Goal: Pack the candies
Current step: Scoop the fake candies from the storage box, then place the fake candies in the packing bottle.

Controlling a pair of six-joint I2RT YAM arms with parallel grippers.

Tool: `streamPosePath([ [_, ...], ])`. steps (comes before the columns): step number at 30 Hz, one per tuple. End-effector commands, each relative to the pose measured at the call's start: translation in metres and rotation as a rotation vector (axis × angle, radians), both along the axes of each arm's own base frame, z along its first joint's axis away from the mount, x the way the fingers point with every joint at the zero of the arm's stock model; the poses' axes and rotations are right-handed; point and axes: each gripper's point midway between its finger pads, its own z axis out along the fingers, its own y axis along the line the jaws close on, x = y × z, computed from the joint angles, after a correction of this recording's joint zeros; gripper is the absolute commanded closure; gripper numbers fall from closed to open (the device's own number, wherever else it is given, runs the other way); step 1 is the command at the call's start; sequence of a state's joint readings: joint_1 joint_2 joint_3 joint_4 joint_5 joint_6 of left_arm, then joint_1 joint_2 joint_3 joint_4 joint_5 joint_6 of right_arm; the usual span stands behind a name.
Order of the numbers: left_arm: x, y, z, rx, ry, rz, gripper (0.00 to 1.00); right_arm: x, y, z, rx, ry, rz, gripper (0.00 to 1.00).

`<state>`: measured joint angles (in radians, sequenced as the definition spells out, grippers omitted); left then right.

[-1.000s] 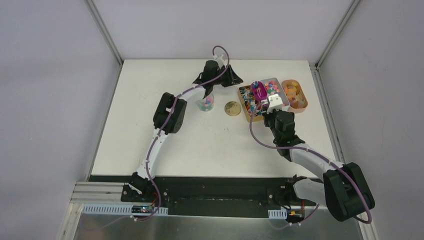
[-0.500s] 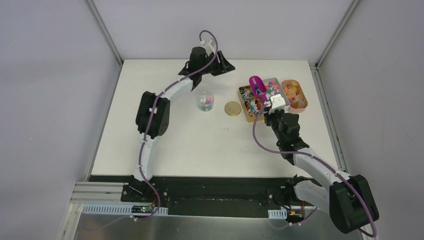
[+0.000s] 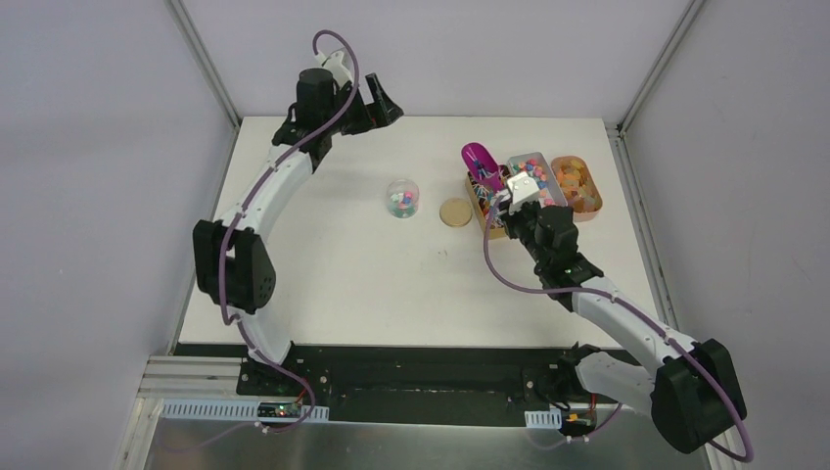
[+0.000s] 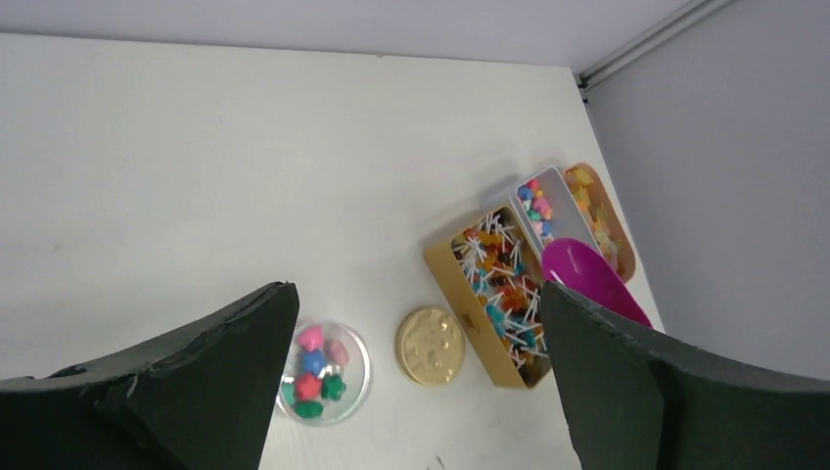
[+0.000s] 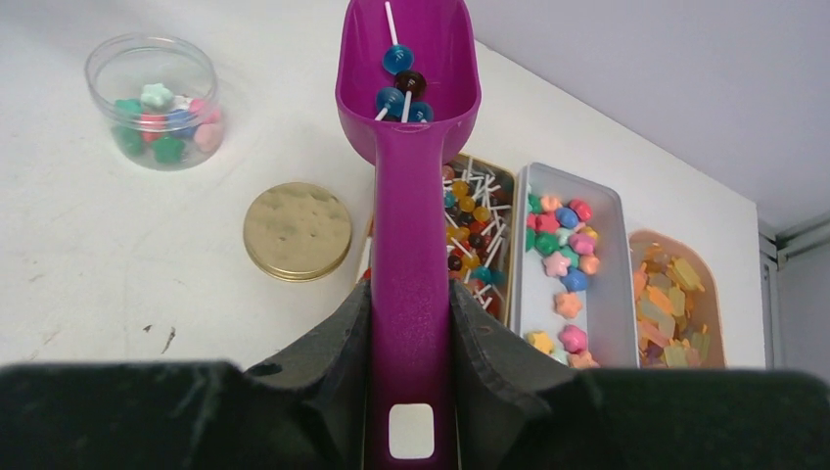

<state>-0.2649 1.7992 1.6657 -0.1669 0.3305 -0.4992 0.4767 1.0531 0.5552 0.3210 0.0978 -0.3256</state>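
Now the right hand [image 5: 409,323] is clamped on a purple scoop [image 5: 408,196] with a few lollipops [image 5: 399,83] in it. Candies [image 5: 563,250] sit in a tray [image 5: 520,264] just right of that hand. The left hand [image 4: 416,313] is spread wide.

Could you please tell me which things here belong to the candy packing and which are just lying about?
In use: scoop in right gripper, jar of candies, lid, lollipop tray, star-candy tray.
Idle, probably: orange tray, open left gripper.
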Motion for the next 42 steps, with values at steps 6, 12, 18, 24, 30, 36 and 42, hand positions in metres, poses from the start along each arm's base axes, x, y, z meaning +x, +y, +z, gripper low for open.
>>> streamPosePath([
  [6,-0.082,0.043,-0.001,0.188,0.0,0.056,0.01,-0.002,0.045,0.027,-0.103,-0.011,0.144,1.0],
  [12,-0.138,0.086,-0.009,0.284,-0.05,0.163,0.01,-0.003,0.066,0.024,-0.192,0.037,0.212,1.0],
  [18,-0.182,0.145,0.003,0.353,-0.172,0.407,0.01,-0.003,0.079,0.017,-0.273,0.086,0.249,1.0],
  [24,-0.214,0.169,0.031,0.302,-0.325,0.518,0.01,-0.002,0.093,0.013,-0.324,0.119,0.276,1.0],
  [30,-0.22,0.173,0.04,0.293,-0.353,0.537,0.01,-0.002,0.104,0.011,-0.367,0.138,0.294,1.0],
  [36,-0.226,0.176,0.046,0.279,-0.375,0.549,0.01,0.002,0.113,0.004,-0.409,0.167,0.3,1.0],
  [42,-0.227,0.177,0.046,0.281,-0.376,0.555,0.01,0.007,0.12,-0.007,-0.471,0.212,0.295,1.0],
])
